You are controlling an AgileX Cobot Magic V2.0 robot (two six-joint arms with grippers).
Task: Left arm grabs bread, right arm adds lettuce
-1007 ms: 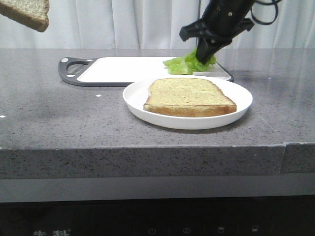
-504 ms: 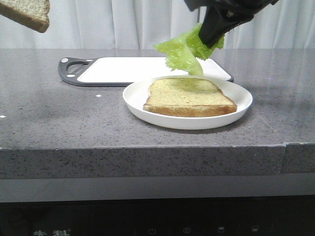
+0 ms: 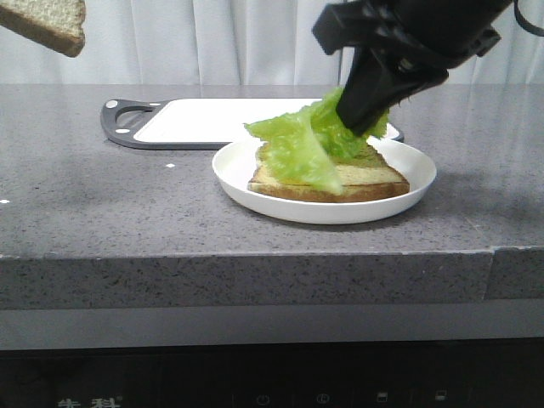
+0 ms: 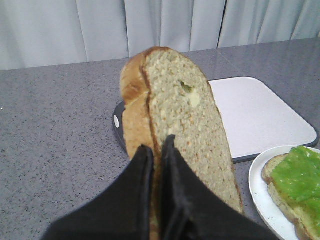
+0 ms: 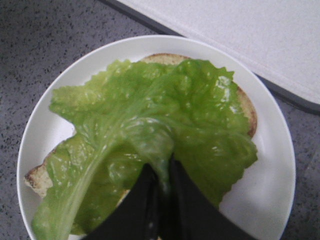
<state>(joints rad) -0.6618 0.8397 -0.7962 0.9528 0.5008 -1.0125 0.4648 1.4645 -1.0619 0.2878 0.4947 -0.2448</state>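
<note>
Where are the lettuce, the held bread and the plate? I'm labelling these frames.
lettuce [image 5: 165, 120], right wrist view, middle of the leaf.
bread [image 4: 185, 125], left wrist view, its speckled cut face.
plate [image 3: 234, 170], front view, bare left rim.

Glossy white plate [image 3: 229, 174], speckled matt stone counter [image 3: 127, 212].

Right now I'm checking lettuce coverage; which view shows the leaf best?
The right wrist view: the lettuce spreads over the plated slice, pinched by the right gripper. Front shows it draped side-on; left wrist catches only an edge.
</note>
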